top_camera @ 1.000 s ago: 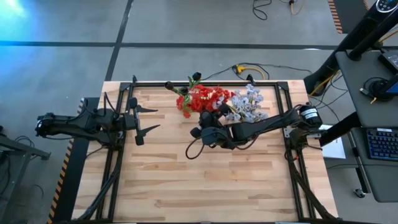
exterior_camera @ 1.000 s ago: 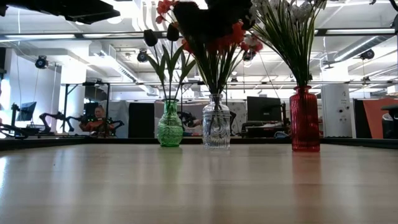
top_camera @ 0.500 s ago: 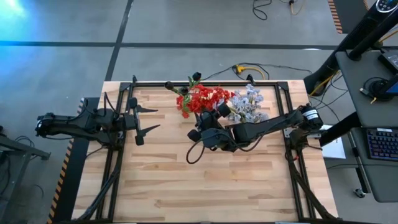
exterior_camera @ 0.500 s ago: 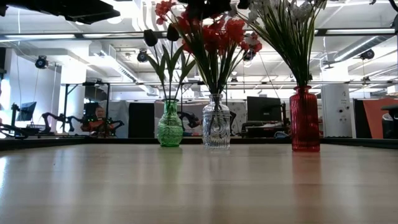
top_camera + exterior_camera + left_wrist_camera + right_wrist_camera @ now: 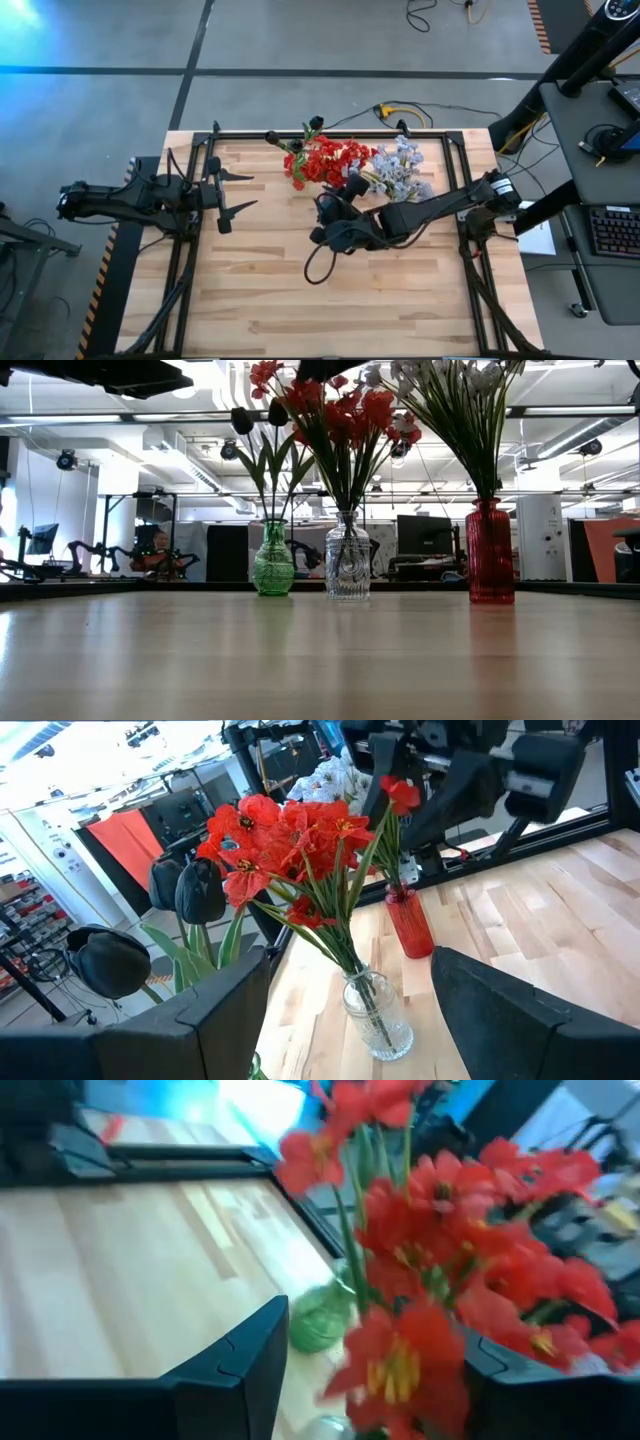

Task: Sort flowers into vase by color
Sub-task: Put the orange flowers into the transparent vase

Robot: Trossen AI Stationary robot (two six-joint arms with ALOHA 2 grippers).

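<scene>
Three vases stand in a row along the twelve o'clock edge of the counter (image 5: 330, 290): the left vase (image 5: 273, 560) toward nine o'clock, the middle vase (image 5: 347, 556) just beside it, and the right vase (image 5: 490, 552) farther off toward three o'clock. Bud stems (image 5: 257, 420) stand in the left vase, a blossom spray (image 5: 340, 415) in the middle one, and another spray (image 5: 460, 400) in the right one. The right gripper (image 5: 322, 222) sits at the counter's centre, at six o'clock of the middle vase's blossoms, while the left gripper (image 5: 245, 190) waits well apart at nine o'clock.
</scene>
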